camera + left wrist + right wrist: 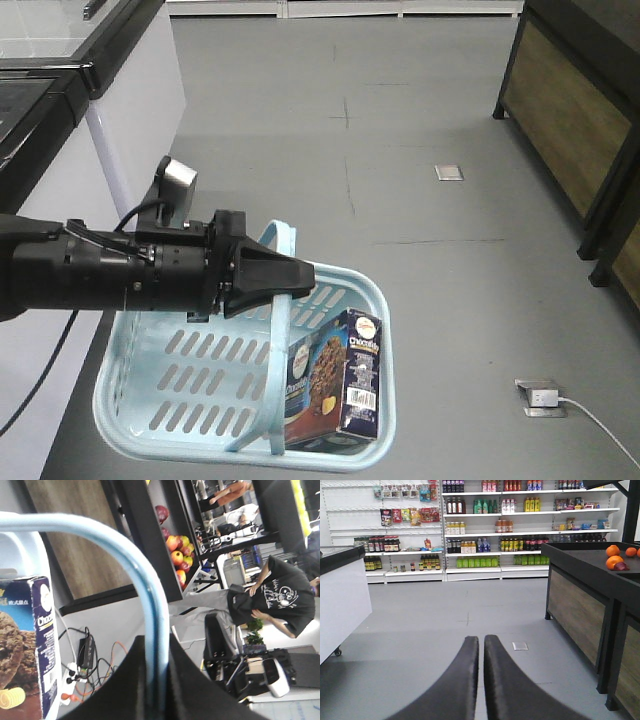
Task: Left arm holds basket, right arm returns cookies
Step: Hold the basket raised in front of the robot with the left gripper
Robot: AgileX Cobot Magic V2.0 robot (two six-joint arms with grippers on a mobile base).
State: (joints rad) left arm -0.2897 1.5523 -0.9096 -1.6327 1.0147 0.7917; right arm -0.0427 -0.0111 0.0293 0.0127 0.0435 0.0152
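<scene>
Cookies [345, 385] stand upright in the basket's [140, 425] near right corner, just right of the handle [281, 340] your left gripper [303, 281] clamps. Your right gripper [481, 647], pinched together and empty, faces the shelves [470, 530]; the box is outside its view.

Front view: I see grey floor [400, 120] w/ a small metal plate [449, 172] set in it. Near the R edge there's a floor socket [528, 386] w/ a white plug [545, 399] in it. Dark stand w/ a wood side [565, 120] on the R, white cabinet [135, 110] on the L.

L wrist view: red & yellow apples [175, 550], a person in a black tee [275, 597], a black power brick [86, 652] w/ messy wires.

R wrist view: shop shelves [520, 530] full of bottles, oranges [613, 551] on a dark table [580, 555].
</scene>
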